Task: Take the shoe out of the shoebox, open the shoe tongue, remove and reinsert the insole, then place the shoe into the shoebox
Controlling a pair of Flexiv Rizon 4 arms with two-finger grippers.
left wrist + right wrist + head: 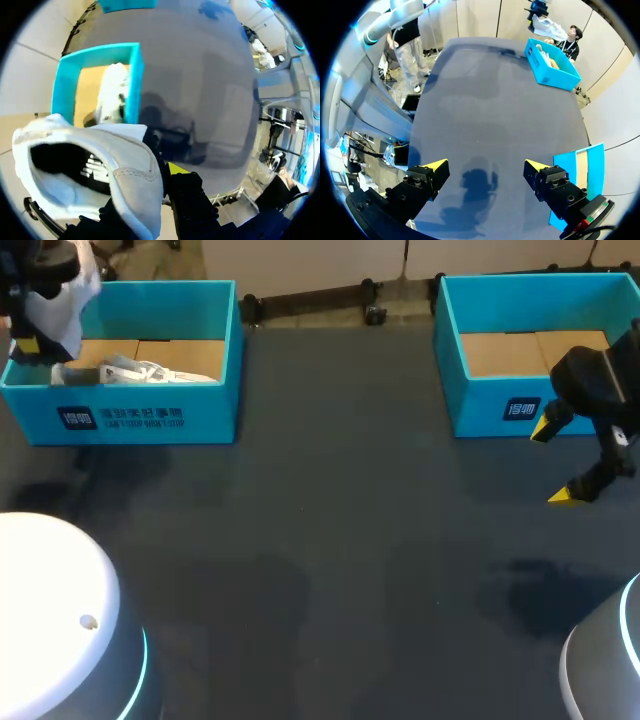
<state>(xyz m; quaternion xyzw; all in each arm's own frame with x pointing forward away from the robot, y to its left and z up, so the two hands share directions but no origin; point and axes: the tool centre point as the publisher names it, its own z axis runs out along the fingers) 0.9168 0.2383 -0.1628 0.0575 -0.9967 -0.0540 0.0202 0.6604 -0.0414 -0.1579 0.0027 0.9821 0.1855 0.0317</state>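
Head view: at the bench's (330, 540) far left corner, holding a white shoe (62, 298) lifted clear above the left shoebox (150, 418) with the left gripper (30, 340); leaving a second shoe (145, 371) lying inside that box. At the far right, hovering with the right gripper (555, 462) spread wide and empty, just in front of the right shoebox (480, 410).

Left wrist view: pinching the shoe (100, 170) by its side wall near the collar, with one yellow tip showing outside the upper and the other hidden, probably inside. Below, the left shoebox (134, 85) with the second shoe (111, 92).

Right wrist view: spread wide over bare bench (490, 100), with nothing between the right gripper's (484, 169) fingers; right shoebox (565, 172) just beside.

Judging the handling: likely light, soft in the upper, stiff only at sole and heel, so apt to sag or swing from a one-wall pinch. Better set on open bench, steadied at the heel, with the tongue pulled by its free top edge. Insole probably thin and floppy; best taken at the heel end.
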